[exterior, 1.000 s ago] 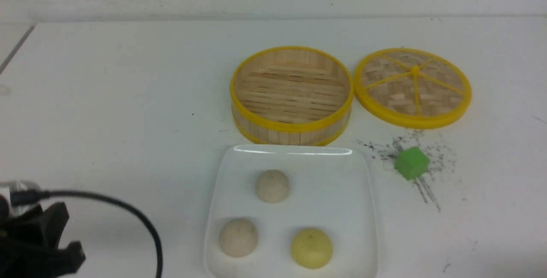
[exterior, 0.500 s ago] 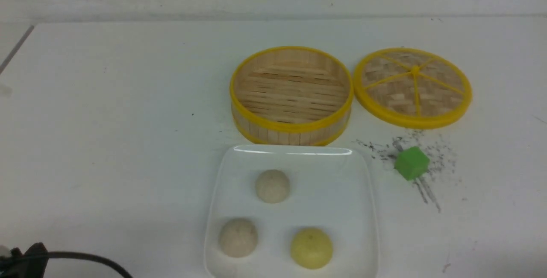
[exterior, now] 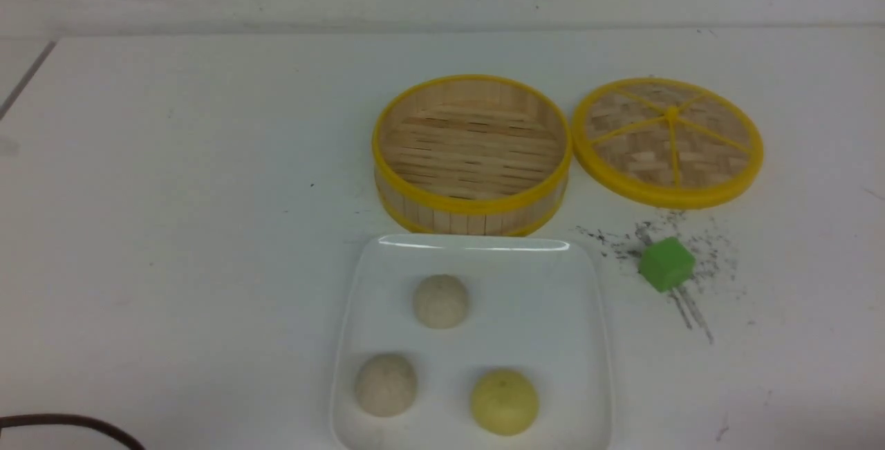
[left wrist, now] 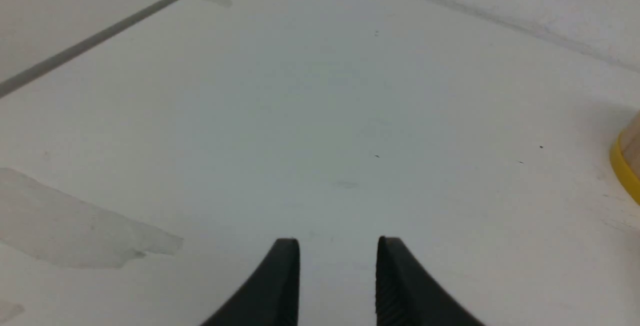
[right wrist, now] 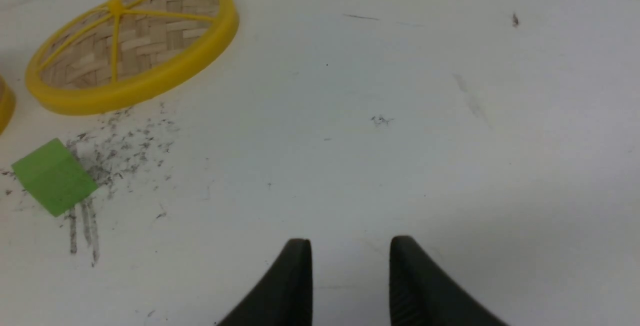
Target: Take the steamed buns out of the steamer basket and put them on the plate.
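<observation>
Three steamed buns rest on the white square plate [exterior: 588, 339]: a beige one [exterior: 441, 301] toward the back, a second beige one [exterior: 386, 385] front left, a pale yellow one [exterior: 505, 401] front right. Behind the plate stands the steamer basket [exterior: 472, 154], with nothing on its slatted floor; a sliver of its yellow rim [left wrist: 625, 168] shows in the left wrist view. My left gripper [left wrist: 338, 246] is open over bare table, nothing between its fingers. My right gripper [right wrist: 350, 246] is open too, over bare table right of the green cube. Neither gripper shows in the front view.
The flat woven lid [exterior: 668, 140] with yellow spokes lies right of the basket, also the lid [right wrist: 132, 48] in the right wrist view. A green cube [exterior: 666, 265] sits among dark scuff marks, the same cube [right wrist: 54, 177]. A black cable [exterior: 69, 426] curls in at the front left corner.
The left arm has drawn back out of the front view at the lower left; only its cable still shows. Buns, plate, basket and lid have not moved.
</observation>
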Robot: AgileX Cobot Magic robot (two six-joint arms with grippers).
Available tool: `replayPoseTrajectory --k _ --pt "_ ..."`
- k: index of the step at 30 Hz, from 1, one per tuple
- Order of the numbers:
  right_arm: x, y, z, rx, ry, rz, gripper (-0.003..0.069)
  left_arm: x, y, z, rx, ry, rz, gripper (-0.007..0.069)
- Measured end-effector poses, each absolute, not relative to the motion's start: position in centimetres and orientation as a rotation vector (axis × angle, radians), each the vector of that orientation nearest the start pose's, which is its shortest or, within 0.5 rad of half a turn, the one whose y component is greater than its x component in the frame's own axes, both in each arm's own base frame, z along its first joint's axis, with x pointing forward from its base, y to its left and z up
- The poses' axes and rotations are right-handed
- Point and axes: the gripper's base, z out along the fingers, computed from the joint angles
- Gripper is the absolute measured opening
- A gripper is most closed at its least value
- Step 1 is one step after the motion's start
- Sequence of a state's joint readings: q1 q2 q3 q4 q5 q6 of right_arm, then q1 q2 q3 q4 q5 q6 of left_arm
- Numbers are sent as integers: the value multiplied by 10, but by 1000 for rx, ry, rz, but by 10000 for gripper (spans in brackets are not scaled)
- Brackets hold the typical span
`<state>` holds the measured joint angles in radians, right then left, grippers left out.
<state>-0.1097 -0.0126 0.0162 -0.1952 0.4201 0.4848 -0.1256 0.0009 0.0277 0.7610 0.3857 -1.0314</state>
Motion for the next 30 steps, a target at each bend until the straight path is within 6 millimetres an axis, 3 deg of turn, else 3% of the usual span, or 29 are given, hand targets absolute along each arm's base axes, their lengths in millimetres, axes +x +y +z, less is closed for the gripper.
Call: replayPoseTrajectory --k 13,21,30 --pt "50 -13 171 445 1847 58 242 53 19 174 -417 1786 -85 248" --pt "50 -13 171 445 1847 58 242 55 14 180 -190 1756 4 246" --pt "50 -13 171 445 1847 58 242 55 11 179 -90 1775 35 246"
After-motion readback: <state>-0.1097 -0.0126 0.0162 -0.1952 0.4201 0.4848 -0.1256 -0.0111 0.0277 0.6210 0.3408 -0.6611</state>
